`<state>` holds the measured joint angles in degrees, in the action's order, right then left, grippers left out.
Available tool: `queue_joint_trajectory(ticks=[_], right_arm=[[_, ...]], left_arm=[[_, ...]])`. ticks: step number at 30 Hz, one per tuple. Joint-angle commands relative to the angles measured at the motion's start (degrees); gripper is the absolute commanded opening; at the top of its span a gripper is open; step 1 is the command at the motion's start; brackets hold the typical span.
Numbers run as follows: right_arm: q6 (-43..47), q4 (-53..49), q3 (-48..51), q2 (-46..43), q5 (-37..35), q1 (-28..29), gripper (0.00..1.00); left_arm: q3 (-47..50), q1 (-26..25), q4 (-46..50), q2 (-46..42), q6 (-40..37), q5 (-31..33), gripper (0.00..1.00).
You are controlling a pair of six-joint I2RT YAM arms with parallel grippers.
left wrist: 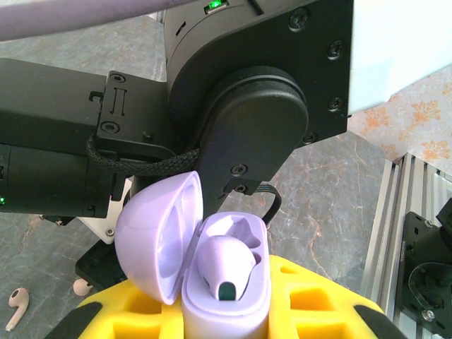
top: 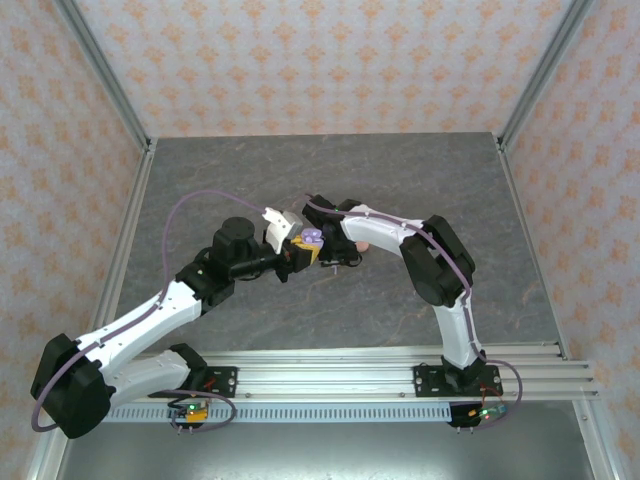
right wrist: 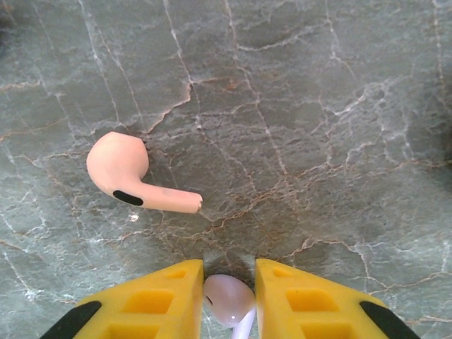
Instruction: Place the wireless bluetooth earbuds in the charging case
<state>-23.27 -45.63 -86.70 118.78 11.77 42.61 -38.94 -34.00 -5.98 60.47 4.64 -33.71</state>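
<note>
Marbled table [right wrist: 318,106], pink earbud [right wrist: 123,173] lying flat

open lilac case [left wrist: 227,314], lilac earbud [left wrist: 224,263] inside; pink earbud [right wrist: 121,168] flat on table [right wrist: 339,106]

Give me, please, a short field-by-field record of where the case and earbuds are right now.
left hand: shut on the open lilac case
case contents: one lilac earbud seated
right hand: part open around a second lilac earbud
table: pink earbud lying loose
</note>
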Motion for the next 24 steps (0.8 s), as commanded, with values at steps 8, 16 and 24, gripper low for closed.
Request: queue_joint_trajectory(ticks=[8, 16, 24], right_arm=[[5.7, -3.8, -1.0, 1.4, 1.0, 0.4, 0.24], [8.5, -3.6, 0.0, 0.6, -1.5, 0.4, 0.24], [9.3, -0.5, 2.4, -2.5, -0.7, -2.9, 0.22]], left_arm=[[0.2, 0.3, -1.4, -0.4, 0.7, 1.4, 0.0], [0.1, 0.3, -1.6, -0.1, 1.1, 1.5, 0.0], [0.3, 0.7, -2.6, 2.1, 3.0, 1.1, 0.0]])
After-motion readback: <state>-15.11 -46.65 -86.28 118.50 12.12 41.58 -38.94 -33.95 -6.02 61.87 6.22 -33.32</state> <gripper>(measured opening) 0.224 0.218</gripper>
